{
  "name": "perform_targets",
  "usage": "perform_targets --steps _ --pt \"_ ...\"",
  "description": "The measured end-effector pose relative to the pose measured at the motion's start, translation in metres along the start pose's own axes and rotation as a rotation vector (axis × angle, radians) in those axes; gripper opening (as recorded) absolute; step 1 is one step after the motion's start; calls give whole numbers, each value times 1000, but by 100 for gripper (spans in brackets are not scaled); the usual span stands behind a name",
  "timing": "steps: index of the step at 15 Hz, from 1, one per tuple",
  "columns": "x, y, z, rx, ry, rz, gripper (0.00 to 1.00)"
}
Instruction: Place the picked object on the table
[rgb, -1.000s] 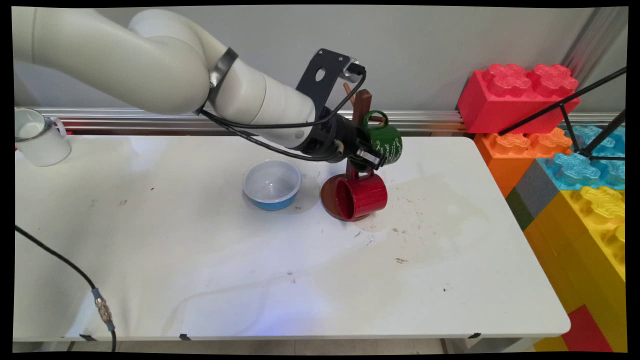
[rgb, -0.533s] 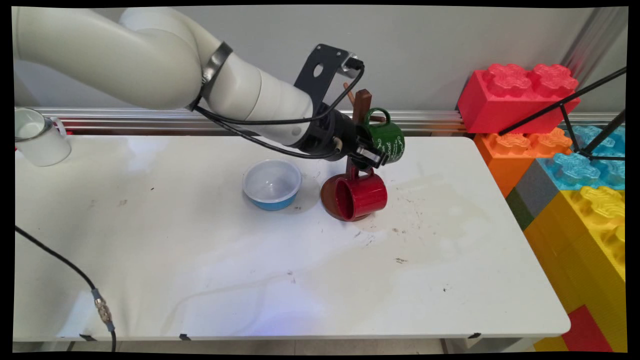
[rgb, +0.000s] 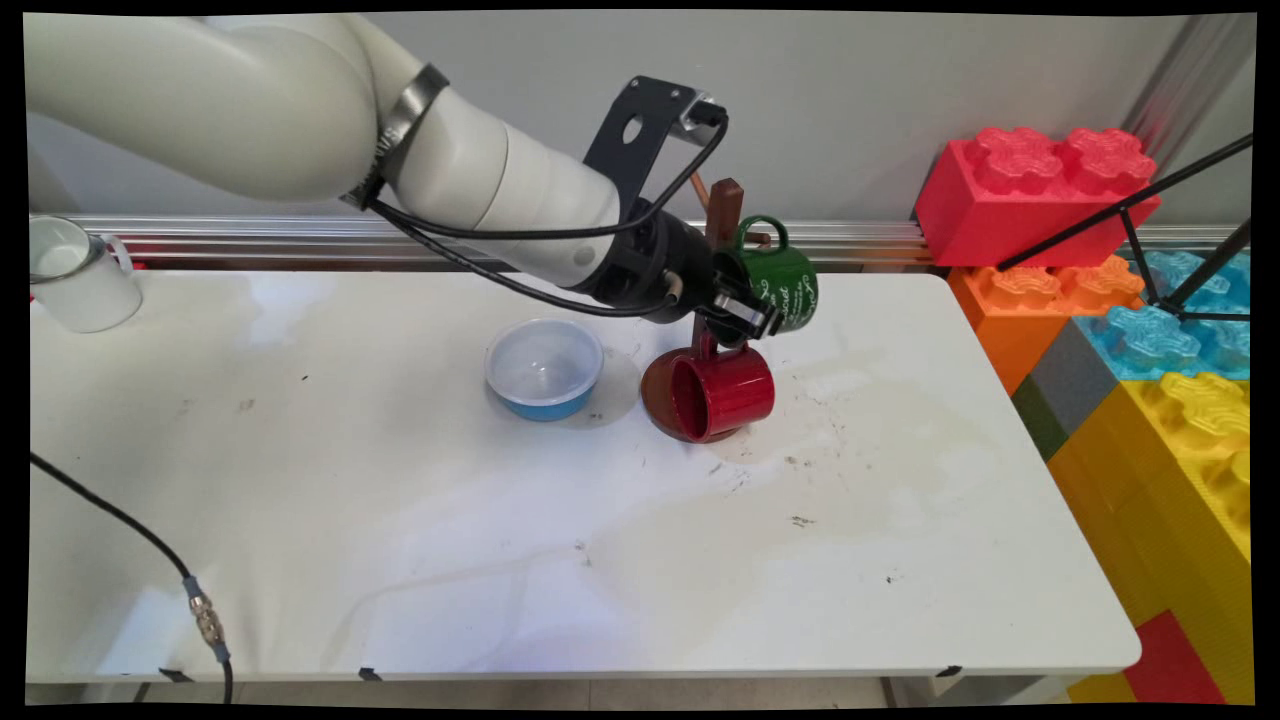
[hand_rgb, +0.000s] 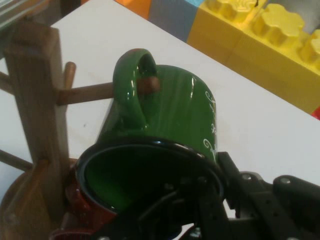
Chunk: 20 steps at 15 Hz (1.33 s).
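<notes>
My gripper (rgb: 745, 315) is shut on the rim of a green mug (rgb: 785, 285), one finger inside the cup. The mug is tipped on its side against the brown wooden mug tree (rgb: 725, 210). In the hand view the green mug (hand_rgb: 170, 115) has its handle looped over a peg (hand_rgb: 82, 92) of the mug tree (hand_rgb: 37, 100), with the peg's tip showing through the loop. My gripper (hand_rgb: 210, 200) clamps the rim from the left, at a downward slant. A red mug (rgb: 725, 392) hangs lower on the same tree, over its round base, and shows as the red mug (hand_rgb: 85, 205) under the green one.
A blue bowl (rgb: 545, 368) with a white inside sits just left of the tree. A white mug (rgb: 75, 275) stands at the far left edge. Large toy bricks (rgb: 1040, 190) are stacked past the table's right end. A black cable (rgb: 120, 520) crosses the near left corner.
My gripper has carried the green mug a little to the right and tilted it further, beside the tree's post. The red mug and the bowl have not moved.
</notes>
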Motion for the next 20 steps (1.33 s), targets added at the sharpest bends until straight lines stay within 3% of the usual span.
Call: perform_targets --steps 11,20 --pt "6 27 -32 -68 -39 -9 0" --pt "3 36 -60 -71 -186 65 0"
